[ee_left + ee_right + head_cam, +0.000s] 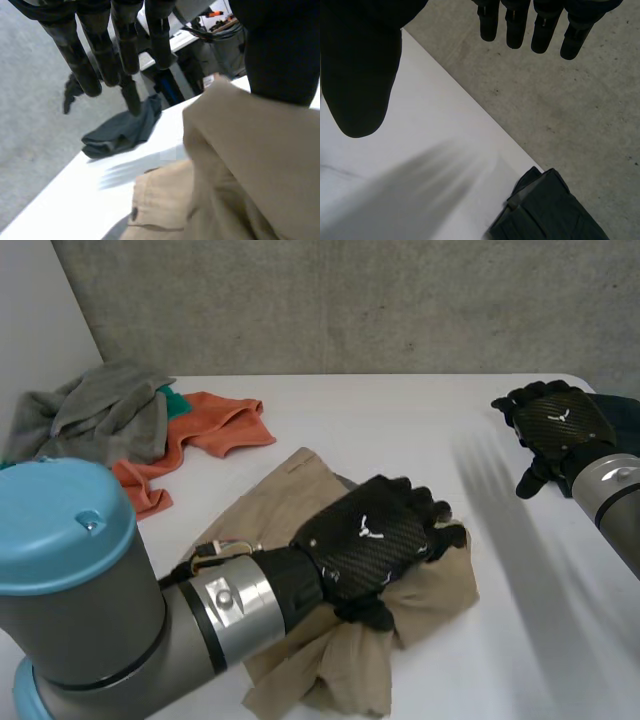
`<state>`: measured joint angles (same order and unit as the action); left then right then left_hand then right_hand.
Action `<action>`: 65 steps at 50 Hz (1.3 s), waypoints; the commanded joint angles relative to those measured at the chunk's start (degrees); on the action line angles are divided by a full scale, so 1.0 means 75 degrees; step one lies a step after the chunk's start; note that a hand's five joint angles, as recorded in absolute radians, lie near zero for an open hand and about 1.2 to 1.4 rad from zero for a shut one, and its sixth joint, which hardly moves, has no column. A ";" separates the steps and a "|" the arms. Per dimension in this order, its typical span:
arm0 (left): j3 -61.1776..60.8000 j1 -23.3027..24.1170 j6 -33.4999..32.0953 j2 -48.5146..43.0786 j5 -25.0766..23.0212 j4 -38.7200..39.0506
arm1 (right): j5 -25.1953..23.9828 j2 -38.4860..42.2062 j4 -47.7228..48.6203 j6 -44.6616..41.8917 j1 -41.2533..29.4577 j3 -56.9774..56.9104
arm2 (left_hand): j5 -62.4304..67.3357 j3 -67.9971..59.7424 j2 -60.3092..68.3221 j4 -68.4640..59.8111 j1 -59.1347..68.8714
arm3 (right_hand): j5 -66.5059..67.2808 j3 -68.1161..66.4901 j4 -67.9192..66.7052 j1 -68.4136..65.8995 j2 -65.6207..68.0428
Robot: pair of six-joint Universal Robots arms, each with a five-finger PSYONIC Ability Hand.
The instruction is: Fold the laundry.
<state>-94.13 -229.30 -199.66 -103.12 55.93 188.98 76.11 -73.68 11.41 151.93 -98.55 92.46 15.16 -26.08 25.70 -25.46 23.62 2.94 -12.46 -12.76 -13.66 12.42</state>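
Tan garment (270, 500): one, rumpled, at 6 o'clock on the white table (400, 430), nearest the robot.
Left hand (375, 535): on top of the tan garment's 3 o'clock side; its fingers (125, 45) are straight and slightly apart, clear of the cloth, and a raised fold of tan cloth leans against the thumb.
Right hand (560, 425): at 2 o'clock over the table's edge, fingers (515, 25) spread wide, holding and touching nothing.
Dark garment (620, 410): one, folded, at the table's 3 o'clock edge just beside the right hand.
Far pile, 10 o'clock: one orange garment (215, 425), one grey garment (100, 410), and one green cloth (172, 400) peeking between them.
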 commanded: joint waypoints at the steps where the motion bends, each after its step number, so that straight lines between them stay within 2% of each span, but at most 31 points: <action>1: 0.0175 -0.0596 -0.0004 0.0248 0.0626 -0.0516 | -0.0291 0.0249 -0.0266 -0.0370 -0.0044 -0.0537 | -0.1298 0.1421 -0.1369 0.1337 -0.1092 | -0.0392 0.0328 0.0368 0.0487 -0.0323; 4: 0.0199 -0.0855 0.0008 0.0554 0.1190 -0.0727 | -0.0549 0.0296 -0.0664 -0.0511 -0.0044 -0.0865 | -0.1298 0.1421 -0.1369 0.1337 -0.1092 | -0.0392 0.0328 0.0368 0.0487 -0.0323; 5: 0.0199 -0.1041 0.0066 0.0775 0.1655 -0.0832 | -0.0840 0.0308 -0.1037 -0.0569 -0.0067 -0.1157 | -0.1298 0.1421 -0.1369 0.1337 -0.1092 | -0.0392 0.0328 0.0368 0.0487 -0.0323; 7: 0.0211 -0.1148 0.0102 0.0952 0.2045 -0.0892 | -0.1099 0.0354 -0.1332 -0.0617 -0.0102 -0.1393 | -0.1298 0.1421 -0.1369 0.1337 -0.1092 | -0.0392 0.0328 0.0368 0.0487 -0.0323; 8: 0.0211 -0.1242 0.0171 0.1127 0.2476 -0.0915 | -0.1484 0.0424 -0.1659 -0.0651 -0.0183 -0.1661 | -0.1298 0.1421 -0.1369 0.1337 -0.1092 | -0.0392 0.0328 0.0368 0.0487 -0.0323; 11: 0.0129 -0.1371 0.0406 0.1351 0.3146 -0.0939 | -0.2013 0.0577 -0.2024 -0.0687 -0.0383 -0.2061 | -0.1454 0.1577 -0.1526 0.1494 -0.1248 | -0.0392 0.0328 0.0368 0.0487 -0.0323; 12: 0.0071 -0.1441 0.0581 0.1444 0.3566 -0.0939 | -0.2363 0.0717 -0.2211 -0.0722 -0.0499 -0.2306 | -0.1455 0.1578 -0.1526 0.1494 -0.1249 | -0.0392 0.0328 0.0368 0.0487 -0.0323; 16: -0.0163 -0.1652 0.0921 0.1539 0.4527 -0.1125 | -0.2927 0.1173 -0.2528 -0.0874 -0.0885 -0.2892 | -0.1477 0.1600 -0.1549 0.1516 -0.1271 | -0.0392 0.0328 0.0368 0.0487 -0.0323; 21: -0.0608 -0.2015 0.1028 0.1550 0.5222 -0.1524 | -0.2929 0.1959 -0.2763 -0.1132 -0.1718 -0.3666 | -0.1522 0.1645 -0.1593 0.1561 -0.1316 | -0.0392 0.0328 0.0368 0.0487 -0.0323; 27: -0.1322 -0.2472 0.1028 0.1527 0.5375 -0.1736 | -0.2602 0.3211 -0.2717 -0.1226 -0.2514 -0.4824 | -0.1545 0.1668 -0.1616 0.1584 -0.1339 | -0.0392 0.0328 0.0368 0.0487 -0.0323; 35: -0.2026 -0.3140 0.1028 0.1410 0.5223 -0.1712 | -0.2285 0.4969 -0.2459 -0.1249 -0.3312 -0.6687 | -0.1544 0.1667 -0.1616 0.1584 -0.1338 | -0.0392 0.0328 0.0368 0.0487 -0.0323; 38: -0.2191 -0.3153 0.1028 0.1293 0.5118 -0.1701 | -0.2296 0.5579 -0.2459 -0.1249 -0.3477 -0.7437 | -0.1500 0.1623 -0.1571 0.1539 -0.1294 | -0.0392 0.0328 0.0368 0.0487 -0.0323; 42: -0.2250 -0.3036 0.1039 0.0521 0.4871 -0.1619 | -0.2273 0.6236 -0.2447 -0.1238 -0.3512 -0.8189 | -0.1165 0.1288 -0.1236 0.1204 -0.0959 | -0.0046 -0.0018 0.0022 0.0141 0.0023; 46: -0.2156 -0.2977 0.1039 -0.0054 0.4836 -0.1513 | -0.2226 0.6834 -0.2494 -0.1226 -0.3512 -0.8846 | 0.0447 -0.0324 0.0375 -0.0407 0.0653 | 0.0603 -0.0668 -0.0627 -0.0508 0.0673; 49: -0.2039 -0.2965 0.1039 -0.0301 0.4859 -0.1373 | -0.2179 0.7198 -0.2529 -0.1226 -0.3501 -0.9233 | 0.3359 -0.3236 0.3287 -0.3320 0.3565 | 0.1053 -0.1117 -0.1077 -0.0958 0.1123; 50: -0.1981 -0.2965 0.1028 -0.0382 0.4894 -0.1326 | -0.2179 0.7349 -0.2529 -0.1226 -0.3501 -0.9373 | 0.4988 -0.4865 0.4916 -0.4949 0.5194 | 0.1587 -0.1651 -0.1611 -0.1492 0.1657; 53: -0.1817 -0.2988 0.1028 -0.0407 0.4894 -0.1279 | -0.2179 0.7526 -0.2541 -0.1226 -0.3501 -0.9538 | 0.7302 -0.7179 0.7230 -0.7262 0.7508 | 0.2486 -0.2550 -0.2510 -0.2391 0.2556; 56: -0.1676 -0.2977 0.1028 -0.0337 0.4894 -0.1267 | -0.2179 0.7573 -0.2541 -0.1226 -0.3501 -0.9609 | 0.7312 -0.7189 0.7240 -0.7272 0.7518 | 0.3786 -0.3850 -0.3810 -0.3691 0.3856; 59: -0.1500 -0.2918 0.1016 -0.0255 0.4894 -0.1255 | -0.2249 0.7609 -0.2529 -0.1226 -0.3501 -0.9679 | 0.7312 -0.7189 0.7240 -0.7272 0.7518 | 0.6785 -0.6849 -0.6809 -0.6690 0.6855; 60: -0.1384 -0.2849 0.1016 -0.0150 0.4894 -0.1267 | -0.2226 0.7609 -0.2529 -0.1226 -0.3512 -0.9667 | 0.7312 -0.7189 0.7240 -0.7272 0.7518 | 0.8919 -0.8984 -0.8943 -0.8824 0.8989; 65: -0.1044 -0.2462 0.1004 0.0424 0.4894 -0.1267 | -0.2086 0.7480 -0.2494 -0.1214 -0.3512 -0.9644 | 0.7312 -0.7189 0.7240 -0.7272 0.7518 | 0.8941 -0.9005 -0.8965 -0.8846 0.9011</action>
<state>-104.53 -250.39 -192.01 -104.11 92.65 179.55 59.64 -16.51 -7.57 142.75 -124.85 19.77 57.24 -68.17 68.37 -68.47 63.90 56.79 -67.53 -68.14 -63.88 67.14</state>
